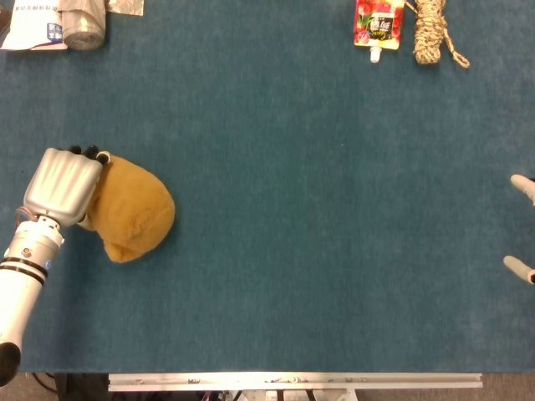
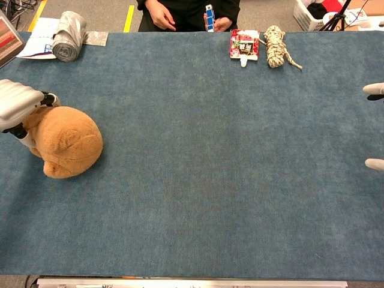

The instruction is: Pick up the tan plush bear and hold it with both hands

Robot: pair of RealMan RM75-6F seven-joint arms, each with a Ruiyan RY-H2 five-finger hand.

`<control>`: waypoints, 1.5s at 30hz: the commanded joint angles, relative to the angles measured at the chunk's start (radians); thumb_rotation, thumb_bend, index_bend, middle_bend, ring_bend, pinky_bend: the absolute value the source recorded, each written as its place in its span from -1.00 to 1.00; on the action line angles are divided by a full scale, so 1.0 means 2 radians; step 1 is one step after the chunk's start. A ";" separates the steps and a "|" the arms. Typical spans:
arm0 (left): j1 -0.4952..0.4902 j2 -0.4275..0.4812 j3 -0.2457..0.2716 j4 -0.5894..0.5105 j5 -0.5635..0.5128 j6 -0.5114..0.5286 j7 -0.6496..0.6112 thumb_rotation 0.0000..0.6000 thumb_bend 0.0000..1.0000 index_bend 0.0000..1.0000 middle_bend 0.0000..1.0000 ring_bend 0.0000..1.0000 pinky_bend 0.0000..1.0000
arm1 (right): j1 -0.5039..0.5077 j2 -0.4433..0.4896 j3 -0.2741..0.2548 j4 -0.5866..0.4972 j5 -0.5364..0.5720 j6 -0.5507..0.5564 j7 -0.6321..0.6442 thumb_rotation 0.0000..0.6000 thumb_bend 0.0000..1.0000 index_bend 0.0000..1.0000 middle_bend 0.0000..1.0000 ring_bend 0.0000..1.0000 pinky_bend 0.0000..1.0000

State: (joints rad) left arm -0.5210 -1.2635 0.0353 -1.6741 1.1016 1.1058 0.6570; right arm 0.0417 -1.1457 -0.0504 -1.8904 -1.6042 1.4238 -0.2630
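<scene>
The left robot hand sits at the left side of the blue table, its silver back turned up and its dark fingers curled down over the near edge of the tan plush bear. The bear lies on the table directly to the right of this hand, touching it, a rounded tan lump with its bulk spreading away from the palm. In the chest view the same left robot hand presses against the bear from the upper left, fingers folded onto the plush; whether the bear is lifted off the table at all I cannot tell.

The right robot hand shows only as two pale fingertips poking in at the right border, set apart from each other, with nothing between them; the chest view gives the same two tips at the right edge. It is well apart from the bear, across the whole width of the table.

Far beyond the left robot hand, at the back left corner, lie a grey roll and a paper sheet. At the back, nearer the right robot hand's side, a red pouch lies just beside a bundle of rope.
</scene>
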 commanded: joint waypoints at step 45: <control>-0.004 -0.022 -0.091 -0.267 -0.090 0.138 0.068 1.00 -0.95 0.20 0.27 0.14 0.45 | 0.087 -0.101 0.061 -0.007 -0.071 -0.026 -0.003 1.00 -1.00 -0.99 -0.77 -0.72 -0.13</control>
State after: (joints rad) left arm -0.5199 -1.3001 -0.1383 -2.1933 0.9360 1.3799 0.7881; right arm 0.2054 -1.3337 0.0659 -1.9078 -1.7356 1.3799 -0.2647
